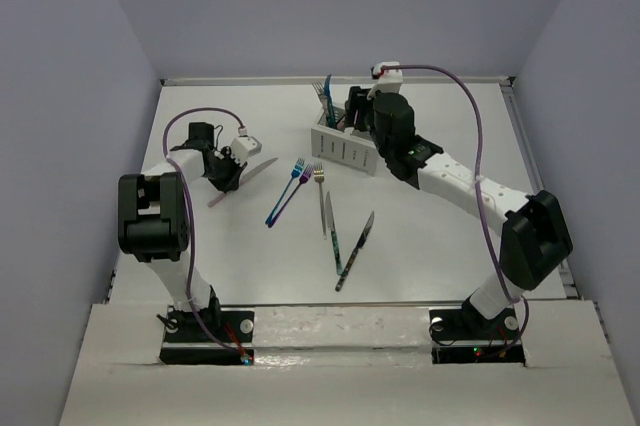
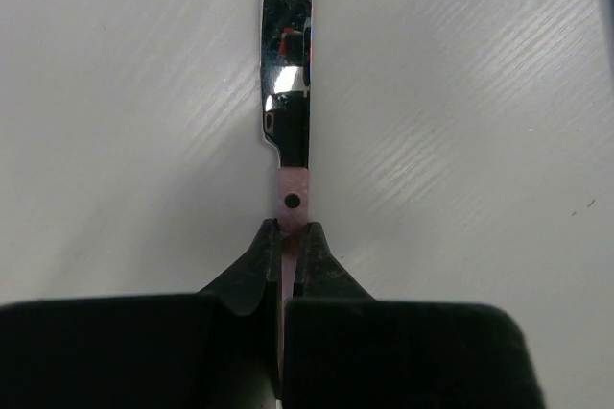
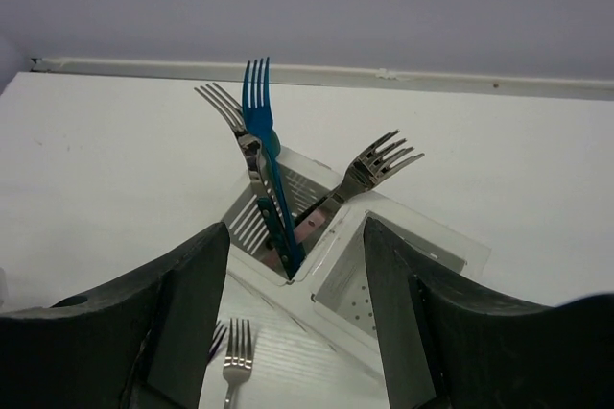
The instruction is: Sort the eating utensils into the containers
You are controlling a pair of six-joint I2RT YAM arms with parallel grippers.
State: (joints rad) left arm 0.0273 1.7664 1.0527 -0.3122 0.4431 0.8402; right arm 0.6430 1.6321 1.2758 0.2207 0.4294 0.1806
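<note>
My left gripper (image 1: 226, 174) is shut on the pink handle of a silver table knife (image 1: 260, 169), held low over the table at the left. In the left wrist view the gripper (image 2: 290, 232) pinches the handle and the shiny knife blade (image 2: 287, 35) points away. My right gripper (image 1: 357, 114) is open and empty over the white caddy (image 1: 345, 143). In the right wrist view the gripper (image 3: 295, 236) frames the caddy (image 3: 326, 260). Its left compartment holds a blue fork (image 3: 257, 102) and two silver forks (image 3: 223, 104) (image 3: 379, 164). Its right compartment (image 3: 389, 284) shows only bare perforated floor.
On the table between the arms lie a blue fork (image 1: 284, 193), a purple fork (image 1: 297, 184), a silver fork (image 1: 320, 196) and two knives (image 1: 331, 234) (image 1: 356, 250). The silver fork's tines (image 3: 235, 349) show below the caddy. Walls bound the table at the back and sides.
</note>
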